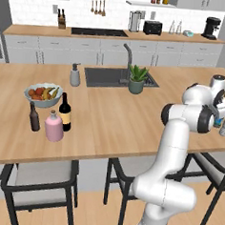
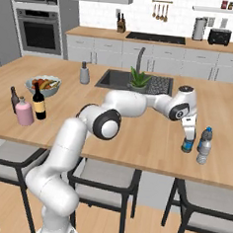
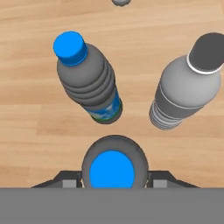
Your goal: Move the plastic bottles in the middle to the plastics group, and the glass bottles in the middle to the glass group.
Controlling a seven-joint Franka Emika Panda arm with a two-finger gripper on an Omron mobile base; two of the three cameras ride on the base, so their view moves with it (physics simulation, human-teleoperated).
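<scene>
the gripper (image 3: 113, 181) is clamped around a blue-capped water bottle (image 3: 112, 171), standing on the island counter (image 2: 137, 135). just beyond it stand a second blue-capped bottle (image 3: 87, 78) and a dark-capped bottle (image 3: 186, 89). far across the counter, the pink bottle (image 2: 23, 112) stands beside the wine bottle (image 2: 39, 102).

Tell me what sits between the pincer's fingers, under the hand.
A small blue-capped water bottle stands between the fingers of the pincer, seen from above. Its round blue cap and grey shoulder show; its body, label and the wooden counter beneath are covered.
</scene>
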